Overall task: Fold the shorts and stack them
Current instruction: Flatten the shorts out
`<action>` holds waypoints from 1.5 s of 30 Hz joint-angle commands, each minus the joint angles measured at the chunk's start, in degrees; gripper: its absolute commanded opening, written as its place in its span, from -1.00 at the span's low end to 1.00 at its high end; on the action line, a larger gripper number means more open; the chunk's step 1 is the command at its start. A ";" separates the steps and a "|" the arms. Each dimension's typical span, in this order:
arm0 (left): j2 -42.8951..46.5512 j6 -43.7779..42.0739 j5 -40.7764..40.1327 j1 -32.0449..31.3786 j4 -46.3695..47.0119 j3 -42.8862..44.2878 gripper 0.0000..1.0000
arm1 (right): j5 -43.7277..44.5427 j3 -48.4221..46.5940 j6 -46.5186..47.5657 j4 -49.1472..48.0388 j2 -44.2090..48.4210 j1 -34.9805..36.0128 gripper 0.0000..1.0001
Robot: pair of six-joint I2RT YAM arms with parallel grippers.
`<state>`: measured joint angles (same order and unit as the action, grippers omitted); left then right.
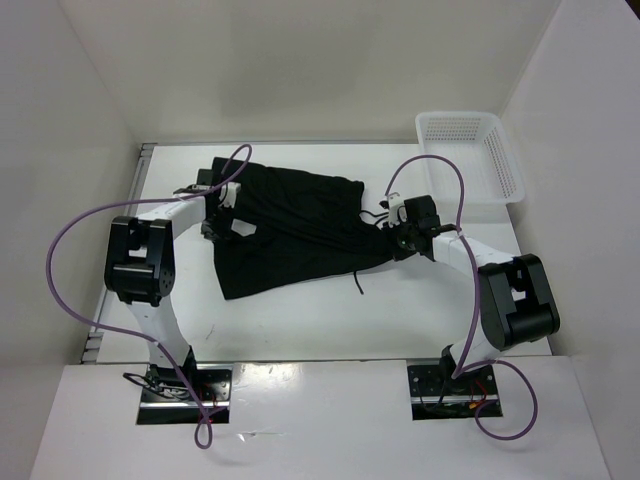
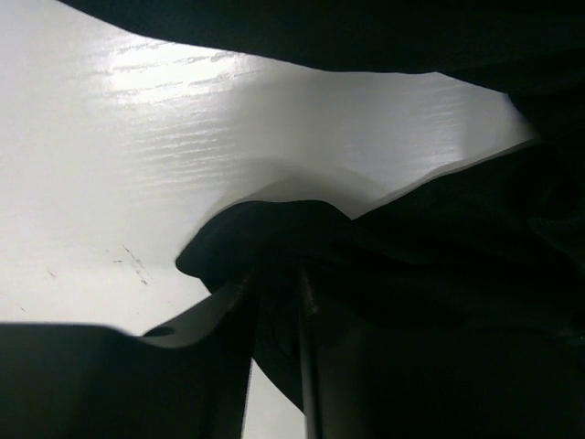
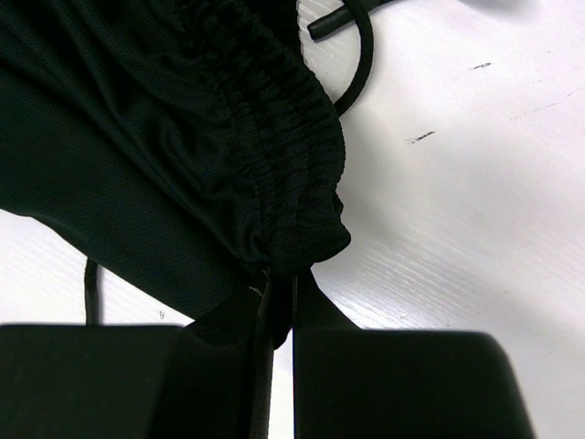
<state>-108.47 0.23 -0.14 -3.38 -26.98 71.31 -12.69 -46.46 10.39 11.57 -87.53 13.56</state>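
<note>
The black shorts (image 1: 290,225) lie spread across the middle of the white table, leg end to the left, gathered waistband to the right. My left gripper (image 1: 215,228) is closing on the shorts' left edge; in the left wrist view black fabric (image 2: 274,247) is between the jaws just above the table. My right gripper (image 1: 392,238) is shut on the elastic waistband (image 3: 292,183) at the shorts' right end. The black drawstring (image 3: 352,55) loops on the table beside the waistband, and one end trails below the shorts (image 1: 357,285).
A white lattice basket (image 1: 470,155) stands at the back right corner. White walls enclose the table on the left, back and right. Purple cables arc over both arms.
</note>
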 commanded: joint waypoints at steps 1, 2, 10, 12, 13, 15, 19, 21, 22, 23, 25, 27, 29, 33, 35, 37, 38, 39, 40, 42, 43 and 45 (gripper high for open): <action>-1.93 -0.23 -2.23 0.04 1.05 -0.47 -0.46 | 0.03 0.40 1.03 0.38 2.45 0.06 -1.00; -0.88 -0.23 -2.84 0.04 1.05 -0.47 -0.46 | 0.03 0.40 1.03 0.38 2.45 0.06 -1.00; 3.78 -0.23 -4.08 0.56 -0.62 0.76 -0.32 | 0.03 0.40 1.03 0.38 2.45 0.06 -1.00; 3.79 -0.23 -4.60 0.56 -0.62 0.76 -0.30 | 0.03 0.40 1.03 0.38 2.45 0.06 -1.00; 3.79 -0.23 -4.60 0.56 -0.62 0.76 -0.30 | 0.03 0.40 1.03 0.38 2.45 0.06 -1.00; 3.79 -0.23 -4.60 0.56 -0.62 0.76 -0.30 | 0.03 0.40 1.03 0.38 2.45 0.06 -1.00; 3.17 -0.23 -4.60 0.56 -0.62 -0.38 -0.46 | 0.03 0.92 1.03 0.38 2.45 0.06 -1.00; 2.64 -0.23 -4.60 0.56 -0.62 -0.38 -0.58 | 0.03 0.93 1.03 0.38 2.45 0.06 -1.00; 2.64 -0.23 -4.60 0.56 -0.62 -0.38 -0.62 | 0.03 0.93 1.03 0.38 2.45 0.06 -1.00; 2.64 -0.23 -4.60 0.56 -0.62 -0.38 -0.66 | 0.03 0.93 1.03 0.38 2.45 0.06 -1.00; 2.64 -0.23 -4.60 0.56 -0.62 -0.38 -0.73 | 0.03 0.93 1.03 0.38 2.45 0.06 -1.00; 1.95 -0.23 -4.60 0.56 -0.62 -0.38 -0.73 | 0.03 0.93 1.03 0.38 2.45 0.06 -1.00; 1.33 -0.23 -4.60 1.18 -1.75 -0.38 -0.38 | 0.03 0.93 1.03 0.38 2.45 0.06 -1.00; 0.80 -0.23 -5.22 2.32 -2.37 0.15 -0.16 | 0.03 0.93 1.03 0.38 2.45 0.06 -1.00; 0.10 -0.23 -5.22 2.32 -2.98 0.67 -0.14 | 0.03 0.93 1.56 0.38 2.45 0.06 -1.00; -0.43 -0.23 -4.08 2.32 -2.99 0.67 -0.20 | -0.58 0.93 1.56 0.38 2.45 0.06 -1.00; -0.95 -0.23 -4.08 2.32 -2.99 0.67 -0.27 | -0.58 0.93 1.56 0.38 2.45 0.06 -1.00; -0.96 -0.23 -3.29 2.32 -2.99 1.20 -0.33 | -0.58 0.93 1.56 0.38 2.45 0.06 -1.00; -0.96 -0.23 -3.29 2.32 -2.99 1.20 -0.43 | -0.58 0.93 1.56 0.38 2.45 0.06 -1.00; -0.96 -0.23 -3.29 2.32 -2.99 1.20 -0.46 | -0.58 0.93 1.56 0.38 2.45 0.06 -1.00; -0.96 -0.23 -3.29 2.32 -2.99 1.20 -0.46 | -0.58 0.93 1.56 0.38 2.45 0.06 -1.00; -0.96 -0.23 -2.76 2.32 -2.99 1.20 -0.53 | -0.58 0.93 1.56 0.38 2.45 0.06 -1.00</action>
<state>-107.94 0.19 -4.05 -1.08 -28.84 71.29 -12.86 -46.04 11.03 11.62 -87.42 13.56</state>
